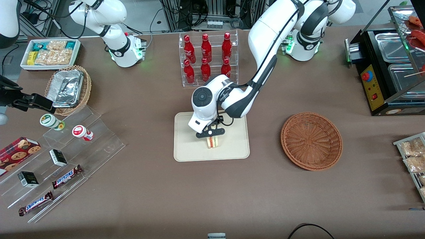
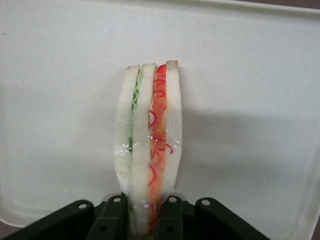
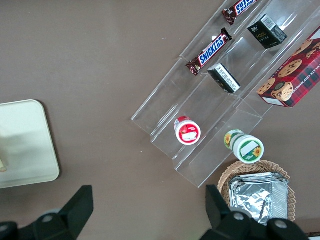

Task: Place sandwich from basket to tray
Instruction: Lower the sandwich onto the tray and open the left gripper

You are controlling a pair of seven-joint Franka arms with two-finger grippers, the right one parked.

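Right now the tool point(image 1: 210, 133) is down over the tray point(image 1: 186, 151), its fingers point(image 2: 112, 212) clamped on the sandwich point(image 1: 212, 142) from both bread sides. Up close, the wedge point(image 2: 147, 145) stands on edge against the cream tray surface point(image 2: 250, 100), clear wrap glinting, green filling on one side and red on the other. Whether its lower end touches the tray, I can't tell. Meanwhile the basket point(image 1: 311, 140) sits on the brown bench point(image 1: 149, 192) well apart from the tray, toward the working arm's end.
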